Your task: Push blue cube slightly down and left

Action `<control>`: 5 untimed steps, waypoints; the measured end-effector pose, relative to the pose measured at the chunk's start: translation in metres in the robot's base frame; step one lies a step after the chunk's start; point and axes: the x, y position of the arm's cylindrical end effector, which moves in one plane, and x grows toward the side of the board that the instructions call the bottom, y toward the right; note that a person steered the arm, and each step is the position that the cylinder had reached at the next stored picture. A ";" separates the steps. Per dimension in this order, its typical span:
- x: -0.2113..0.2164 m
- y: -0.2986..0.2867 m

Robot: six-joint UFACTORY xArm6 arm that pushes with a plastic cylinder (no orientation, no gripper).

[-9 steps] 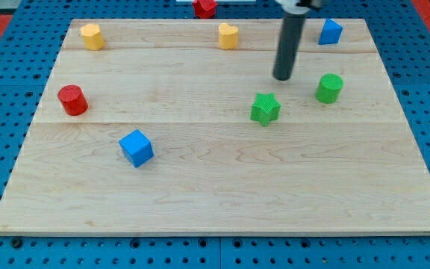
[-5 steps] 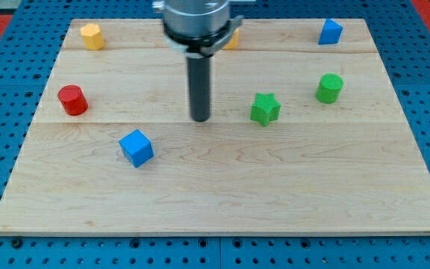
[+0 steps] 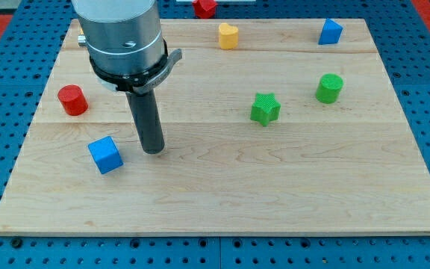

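The blue cube (image 3: 105, 155) lies on the wooden board (image 3: 222, 194) at the lower left. My tip (image 3: 153, 150) stands just to the right of it, a small gap apart, at about the same height in the view. The arm's grey body hangs over the board's upper left and hides the yellow block there.
A red cylinder (image 3: 72, 99) lies above and left of the cube. A green star (image 3: 264, 108) and a green cylinder (image 3: 329, 88) are at the right. A yellow block (image 3: 228, 35), another blue block (image 3: 330, 31) and a red block (image 3: 205, 7) are along the top.
My tip has swept from the upper right down to the left across the board. The blue cube has slid left and slightly down from where it lay.
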 end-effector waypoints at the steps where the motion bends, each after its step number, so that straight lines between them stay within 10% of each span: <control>1: 0.008 -0.023; 5: -0.018 0.013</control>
